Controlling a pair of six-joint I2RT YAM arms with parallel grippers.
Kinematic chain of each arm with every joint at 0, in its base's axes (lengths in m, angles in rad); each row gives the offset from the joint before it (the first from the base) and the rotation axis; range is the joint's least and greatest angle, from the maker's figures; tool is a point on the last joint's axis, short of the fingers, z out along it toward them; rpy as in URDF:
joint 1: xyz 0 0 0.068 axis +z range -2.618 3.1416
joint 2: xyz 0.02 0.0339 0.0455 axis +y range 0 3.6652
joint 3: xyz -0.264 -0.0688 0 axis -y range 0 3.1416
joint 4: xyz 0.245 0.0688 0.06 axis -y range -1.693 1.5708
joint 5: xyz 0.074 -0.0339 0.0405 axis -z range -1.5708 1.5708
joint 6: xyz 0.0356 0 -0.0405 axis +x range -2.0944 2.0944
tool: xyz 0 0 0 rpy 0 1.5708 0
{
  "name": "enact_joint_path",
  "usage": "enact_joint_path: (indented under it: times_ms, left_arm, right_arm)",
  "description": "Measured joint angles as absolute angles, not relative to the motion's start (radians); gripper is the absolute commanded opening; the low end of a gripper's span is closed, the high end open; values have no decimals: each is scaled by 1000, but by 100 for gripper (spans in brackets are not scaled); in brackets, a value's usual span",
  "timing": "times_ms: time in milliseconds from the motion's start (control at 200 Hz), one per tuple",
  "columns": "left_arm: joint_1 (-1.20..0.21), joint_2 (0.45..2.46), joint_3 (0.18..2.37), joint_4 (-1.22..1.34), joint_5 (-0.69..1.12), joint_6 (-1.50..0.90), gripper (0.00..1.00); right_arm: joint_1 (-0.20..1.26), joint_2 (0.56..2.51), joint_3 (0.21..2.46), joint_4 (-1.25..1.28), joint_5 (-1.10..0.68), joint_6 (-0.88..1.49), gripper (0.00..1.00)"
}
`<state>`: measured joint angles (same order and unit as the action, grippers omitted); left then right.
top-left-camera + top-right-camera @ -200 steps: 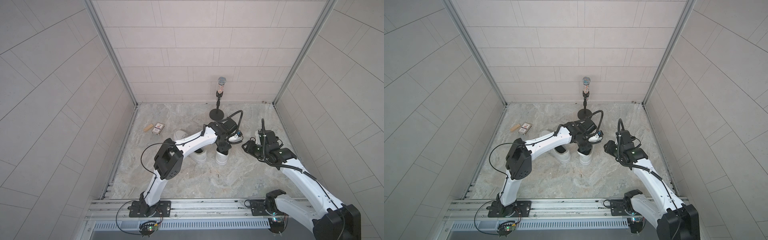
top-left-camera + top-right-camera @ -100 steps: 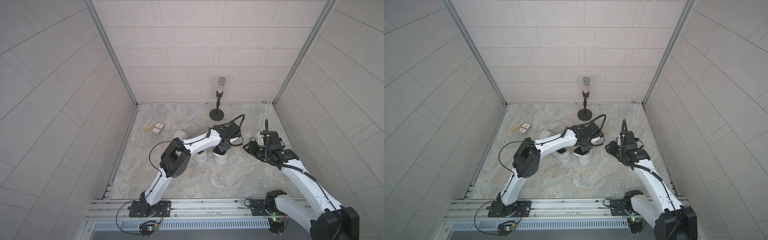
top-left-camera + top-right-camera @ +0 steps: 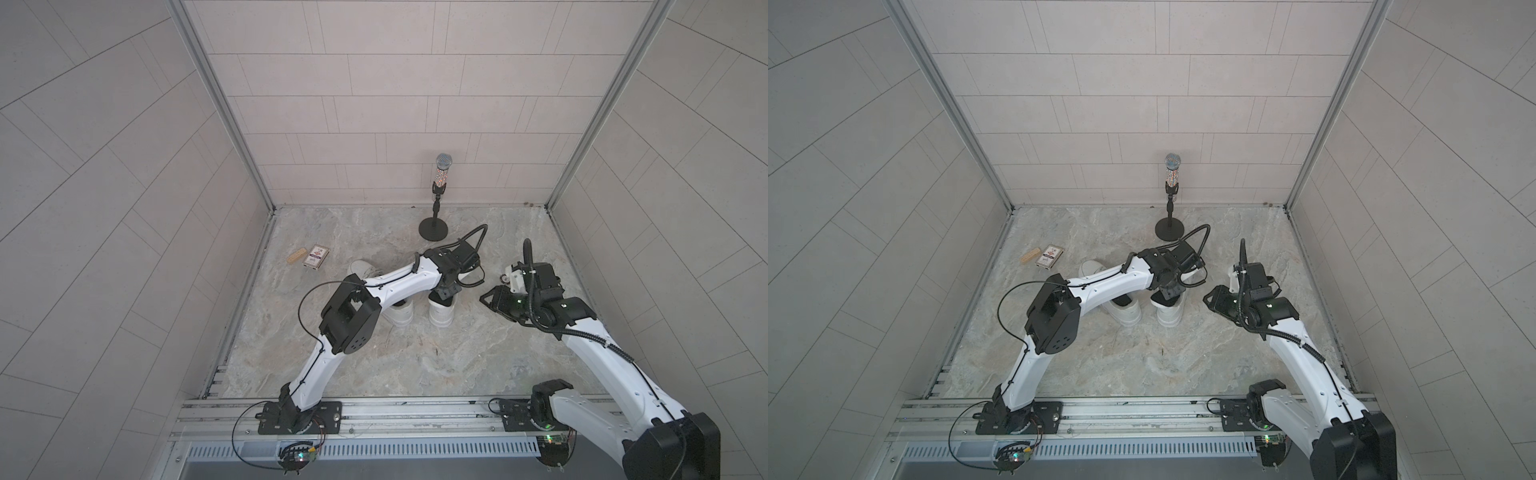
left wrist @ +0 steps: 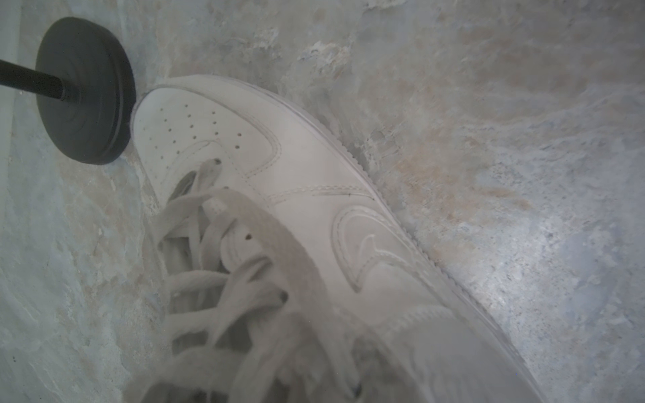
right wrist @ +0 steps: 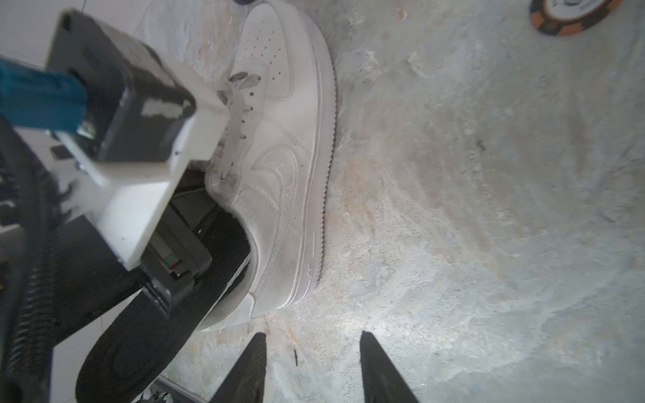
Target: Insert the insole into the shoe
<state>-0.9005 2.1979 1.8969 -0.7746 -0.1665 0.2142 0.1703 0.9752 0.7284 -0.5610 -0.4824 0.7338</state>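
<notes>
A white sneaker, the shoe (image 3: 441, 311) (image 5: 279, 157), stands mid-floor. The black insole (image 5: 150, 331) lies partly inside it, its heel end sticking out over the shoe's heel. My left gripper (image 3: 443, 293) is down in the shoe's opening, on top of the insole and shut. Its fingertips are hidden, so I cannot tell whether they pinch the insole. The left wrist view shows the laces and toe of the shoe (image 4: 296, 195). My right gripper (image 5: 312, 343) (image 3: 485, 297) hovers open and empty over bare floor, just right of the shoe's heel.
A second white sneaker (image 3: 399, 313) lies left of the shoe, under my left arm. A microphone stand (image 3: 433, 226) rises just beyond the shoe's toe. A card box (image 3: 316, 257) and wooden block (image 3: 296, 254) lie far left. A poker chip (image 5: 572, 14) lies on the floor.
My left gripper has stayed at the shoe's opening, and the left elbow has swung slightly right. The right arm has barely moved.
</notes>
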Motion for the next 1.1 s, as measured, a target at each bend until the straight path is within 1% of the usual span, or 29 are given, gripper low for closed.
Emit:
enact_joint_path:
  times_ms: [205,485,755,966,1101]
  left_arm:
    - [-847,2130,1895,-781,-115,147,0]
    - [-826,2091,1895,-824,-89,83,0]
    - [-806,2089,1909,-883,-28,-76,0]
    - [-801,2073,1888,-883,12,-215,0]
    - [-805,2044,1844,-863,26,-269,0]
  right_arm:
    - [224,1002,767,-548,-518,768,47]
    - [373,1068,800,-497,-518,895,51]
    - [382,1190,878,-487,-555,1050,54]
    - [394,1250,959,-538,-599,1087,55]
    - [399,1271,950,-544,-620,1114,55]
